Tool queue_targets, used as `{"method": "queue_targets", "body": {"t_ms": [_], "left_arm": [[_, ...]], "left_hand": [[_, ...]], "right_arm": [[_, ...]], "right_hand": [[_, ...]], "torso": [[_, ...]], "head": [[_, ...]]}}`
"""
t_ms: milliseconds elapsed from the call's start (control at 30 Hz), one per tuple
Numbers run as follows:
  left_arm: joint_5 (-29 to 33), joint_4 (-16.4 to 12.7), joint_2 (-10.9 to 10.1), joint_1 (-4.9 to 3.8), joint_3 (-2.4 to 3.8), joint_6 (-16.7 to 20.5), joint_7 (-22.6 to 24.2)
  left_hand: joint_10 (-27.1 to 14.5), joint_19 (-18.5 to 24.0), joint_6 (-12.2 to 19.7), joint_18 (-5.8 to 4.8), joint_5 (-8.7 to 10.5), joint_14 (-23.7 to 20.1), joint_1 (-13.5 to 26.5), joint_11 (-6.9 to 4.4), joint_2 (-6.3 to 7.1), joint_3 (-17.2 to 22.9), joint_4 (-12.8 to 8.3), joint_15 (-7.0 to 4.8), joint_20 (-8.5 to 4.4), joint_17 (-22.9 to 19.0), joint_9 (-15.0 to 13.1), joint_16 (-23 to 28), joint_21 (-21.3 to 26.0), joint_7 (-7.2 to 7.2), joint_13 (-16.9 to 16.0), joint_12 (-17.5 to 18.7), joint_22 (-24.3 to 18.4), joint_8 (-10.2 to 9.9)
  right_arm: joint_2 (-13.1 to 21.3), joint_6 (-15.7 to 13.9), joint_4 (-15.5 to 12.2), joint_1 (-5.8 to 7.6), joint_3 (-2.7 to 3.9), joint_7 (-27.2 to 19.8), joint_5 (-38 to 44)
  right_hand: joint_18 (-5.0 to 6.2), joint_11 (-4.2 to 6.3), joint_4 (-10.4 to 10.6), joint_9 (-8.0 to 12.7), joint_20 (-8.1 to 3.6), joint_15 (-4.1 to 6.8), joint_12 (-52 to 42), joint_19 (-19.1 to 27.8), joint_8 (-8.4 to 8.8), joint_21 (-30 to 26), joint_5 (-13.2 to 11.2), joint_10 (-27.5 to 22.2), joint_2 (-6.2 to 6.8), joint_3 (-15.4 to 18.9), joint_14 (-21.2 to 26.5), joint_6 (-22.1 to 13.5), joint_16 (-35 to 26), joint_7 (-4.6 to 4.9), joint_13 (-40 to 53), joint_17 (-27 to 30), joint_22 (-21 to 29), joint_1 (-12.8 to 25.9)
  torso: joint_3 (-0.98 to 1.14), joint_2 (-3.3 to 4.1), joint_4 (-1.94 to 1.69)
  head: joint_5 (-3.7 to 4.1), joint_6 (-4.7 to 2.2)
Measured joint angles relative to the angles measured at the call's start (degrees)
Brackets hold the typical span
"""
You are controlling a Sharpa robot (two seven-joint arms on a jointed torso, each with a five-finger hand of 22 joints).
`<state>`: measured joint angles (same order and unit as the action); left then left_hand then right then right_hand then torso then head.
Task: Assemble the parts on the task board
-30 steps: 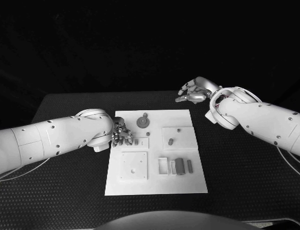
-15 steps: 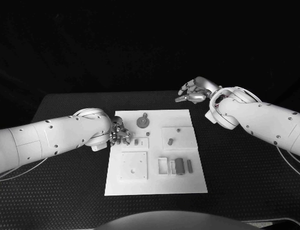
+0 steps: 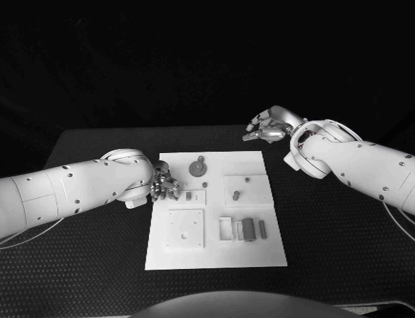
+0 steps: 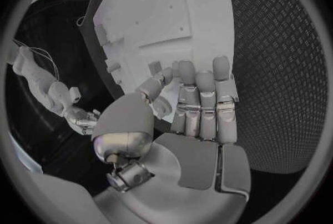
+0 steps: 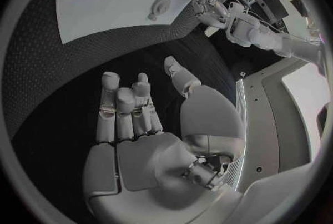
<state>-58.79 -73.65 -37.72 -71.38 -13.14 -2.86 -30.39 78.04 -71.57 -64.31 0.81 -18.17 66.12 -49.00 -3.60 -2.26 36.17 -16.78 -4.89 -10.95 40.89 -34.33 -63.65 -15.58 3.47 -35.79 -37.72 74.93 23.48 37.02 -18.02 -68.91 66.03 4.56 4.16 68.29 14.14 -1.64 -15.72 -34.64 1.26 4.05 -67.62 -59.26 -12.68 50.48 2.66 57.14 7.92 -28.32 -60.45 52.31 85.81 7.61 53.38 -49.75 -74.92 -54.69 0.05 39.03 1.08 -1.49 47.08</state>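
The white task board [image 3: 217, 252] lies in the middle of the black table. On it are a round grey part [image 3: 198, 168] at the far end, a small peg [image 3: 235, 195] standing in a square recess, a small part [image 3: 189, 196] near the left edge, and grey blocks [image 3: 249, 229] in slots at the right. My left hand [image 3: 165, 185] hovers at the board's left edge beside the small part; its thumb and forefinger are closed on another small part. My right hand [image 3: 269, 126] hangs beyond the board's far right corner, its palm [image 5: 139, 146] bare and fingers apart.
A square plate [image 3: 185, 229] with small holes sits on the near left of the board. A white slotted holder [image 3: 226, 229] stands beside the grey blocks. Black table [image 3: 341, 232] lies to the right of the board, and my left forearm [image 3: 64, 195] covers the table on the left.
My left hand has barely moved and is still beside the small part. The right hand has stayed where it was.
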Motion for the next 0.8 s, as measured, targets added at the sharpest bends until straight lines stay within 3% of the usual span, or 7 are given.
{"method": "queue_targets", "body": {"t_ms": [800], "left_arm": [[0.4,0.4,0.1,-0.05,0.07,-1.3,0.0]], "left_hand": [[0.1,0.0,-0.2,0.00,0.05,-0.2,-0.2,-0.09,0.22,0.0,0.0,-0.21,0.02,0.0,-0.1,-0.2,0.0,0.05,-0.1,-0.2,0.0,0.0]], "right_arm": [[0.0,0.0,0.0,0.00,0.00,0.0,0.0]], "right_hand": [[-0.07,0.00,0.0,0.0,0.00,0.09,0.0,0.0,0.00,0.0,0.0,0.0,0.00,0.0,0.1,0.1,0.0,-0.11,0.0,0.0,0.0,0.0]], "torso": [[0.01,0.00,0.02]], "head": [[-0.04,0.03]]}}
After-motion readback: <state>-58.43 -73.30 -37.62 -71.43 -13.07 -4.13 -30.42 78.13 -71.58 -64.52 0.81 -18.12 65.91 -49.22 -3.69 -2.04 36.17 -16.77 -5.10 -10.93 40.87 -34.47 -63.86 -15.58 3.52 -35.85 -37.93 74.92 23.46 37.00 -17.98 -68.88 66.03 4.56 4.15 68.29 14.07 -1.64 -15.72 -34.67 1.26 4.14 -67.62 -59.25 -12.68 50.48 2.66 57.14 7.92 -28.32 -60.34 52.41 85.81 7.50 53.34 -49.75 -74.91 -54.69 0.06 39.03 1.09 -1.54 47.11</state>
